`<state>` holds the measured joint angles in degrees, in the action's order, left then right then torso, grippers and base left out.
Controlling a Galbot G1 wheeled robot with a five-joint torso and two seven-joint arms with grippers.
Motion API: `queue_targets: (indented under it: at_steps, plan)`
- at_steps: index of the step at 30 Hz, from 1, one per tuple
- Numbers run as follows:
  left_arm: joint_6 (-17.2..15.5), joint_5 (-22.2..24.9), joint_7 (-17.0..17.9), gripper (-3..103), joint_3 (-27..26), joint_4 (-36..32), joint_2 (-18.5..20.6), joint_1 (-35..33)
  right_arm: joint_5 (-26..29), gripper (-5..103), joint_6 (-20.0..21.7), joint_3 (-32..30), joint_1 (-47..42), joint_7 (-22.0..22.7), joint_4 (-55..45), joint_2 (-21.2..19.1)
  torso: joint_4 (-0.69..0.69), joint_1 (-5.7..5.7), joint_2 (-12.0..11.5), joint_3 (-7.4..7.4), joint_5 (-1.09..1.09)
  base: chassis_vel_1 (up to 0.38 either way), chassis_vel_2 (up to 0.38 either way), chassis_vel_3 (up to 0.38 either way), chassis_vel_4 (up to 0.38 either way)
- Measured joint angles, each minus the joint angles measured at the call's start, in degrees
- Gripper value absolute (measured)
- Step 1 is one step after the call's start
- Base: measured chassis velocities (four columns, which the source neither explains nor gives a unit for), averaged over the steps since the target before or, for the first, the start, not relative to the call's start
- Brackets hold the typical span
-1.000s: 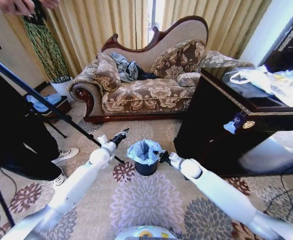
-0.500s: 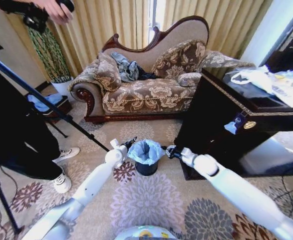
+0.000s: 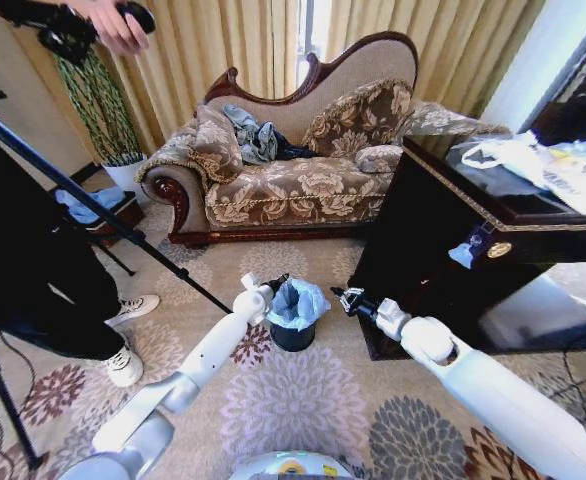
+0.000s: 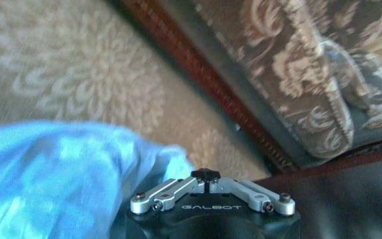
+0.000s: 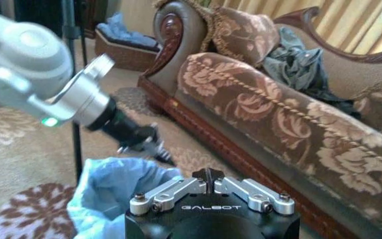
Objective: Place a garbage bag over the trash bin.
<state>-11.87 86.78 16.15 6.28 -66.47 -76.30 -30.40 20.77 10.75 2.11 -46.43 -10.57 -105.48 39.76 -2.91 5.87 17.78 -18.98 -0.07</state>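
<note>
On the patterned carpet stands the black trash bin [image 3: 293, 337], with the pale blue garbage bag [image 3: 296, 301] bunched in and over its mouth. My left gripper [image 3: 278, 283] is shut at the bag's left rim. In the left wrist view its tips [image 4: 206, 175] meet with nothing between them, and the garbage bag [image 4: 58, 174] lies just beside them. My right gripper [image 3: 344, 296] is shut a short way to the right of the bin, apart from the bag. The right wrist view shows that gripper [image 5: 208, 174] closed, the garbage bag [image 5: 115, 191] beyond it, and the left gripper [image 5: 156, 148] at the bag's top edge.
A floral sofa [image 3: 293, 180] stands behind the bin. A dark cabinet [image 3: 443, 250] with white plastic bags on top is close on the right. A tripod leg [image 3: 103, 215] and a person's shoes [image 3: 133, 310] are on the left.
My left gripper swung right and now sits against the bag's left rim. My right gripper drew back to the right, away from the bag. The bag looks about as high as before.
</note>
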Motion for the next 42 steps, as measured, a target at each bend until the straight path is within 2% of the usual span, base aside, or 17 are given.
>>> queue_targets:
  at_steps: [4,6,8,12,13,18,20,26,30,36,40,42]
  plan:
    - [-0.8,1.8,1.9,0,-0.1,0.1,-0.8,-0.5,0.3,0,-0.1,-1.1,-0.1,0.2,0.0,-0.3,0.01,0.00,0.0,0.00,0.00,0.000,0.000,0.000,0.000]
    - [-1.7,3.3,4.7,0,-0.2,0.7,-2.0,-0.6,0.7,0,-0.1,-2.1,-0.1,0.2,-0.2,-0.7,0.01,0.00,0.0,0.00,0.00,0.000,0.000,0.000,0.000]
    - [-1.9,3.6,5.5,0,-0.3,1.0,-2.5,-0.6,0.9,0,-0.1,-2.4,-0.1,0.3,-0.2,-0.8,0.01,0.00,0.0,0.00,0.00,0.000,0.000,0.000,0.000]
    - [-3.0,4.6,7.6,0,-0.8,3.2,-4.3,-0.2,1.1,0,-0.1,-2.8,-0.2,0.5,-0.2,-1.1,0.00,0.00,0.0,0.00,0.00,0.000,0.000,0.000,0.000]
    - [-4.1,5.1,8.1,0,-1.3,5.4,-5.7,0.5,1.1,0,-0.2,-2.8,-0.2,0.6,-0.3,-1.1,0.01,0.00,0.0,0.00,0.00,0.000,0.000,0.000,0.000]
    - [-5.0,5.3,8.2,0,-2.1,9.0,-7.9,1.8,1.1,0,-0.2,-2.7,0.0,0.8,-0.4,-0.9,0.00,0.00,0.0,0.00,-0.01,0.000,0.000,0.000,0.000]
    - [-6.3,4.7,5.6,0,-3.2,12.1,-9.8,2.7,1.1,0,-0.2,-2.4,0.1,1.0,-0.6,-0.7,0.00,0.00,0.0,0.00,0.00,0.000,0.000,0.000,0.000]
    - [-9.5,6.4,4.8,0,-5.1,12.2,-11.6,2.5,0.8,0,-0.2,-2.2,-0.3,1.0,-1.0,-0.6,0.01,0.00,0.0,0.00,-0.01,0.000,0.000,0.000,0.000]
    - [-10.3,7.1,5.0,0,-6.6,13.1,-13.2,1.8,0.5,0,-0.3,-2.3,-0.6,1.1,-1.2,-0.7,0.00,0.00,0.0,0.00,-0.02,0.000,0.000,0.000,0.000]
    - [-10.8,7.7,5.9,0,-8.2,11.9,-13.1,0.4,0.5,0,-0.6,-2.9,-1.8,1.1,-1.3,-1.1,0.00,0.00,0.0,0.00,-0.02,0.000,0.000,0.000,0.000]
    - [-11.3,8.0,7.7,0,-8.7,6.6,-10.4,-1.6,0.5,0,-0.7,-3.3,-2.0,1.1,-1.1,-0.9,-0.01,0.00,0.0,0.00,-0.03,0.000,0.000,0.000,0.000]
    - [-11.3,7.5,8.8,0,-8.3,2.7,-7.3,-2.9,0.5,0,-0.9,-3.3,-1.9,1.1,-0.6,-0.6,0.01,-0.01,0.0,0.00,-0.02,0.000,0.000,0.000,0.000]
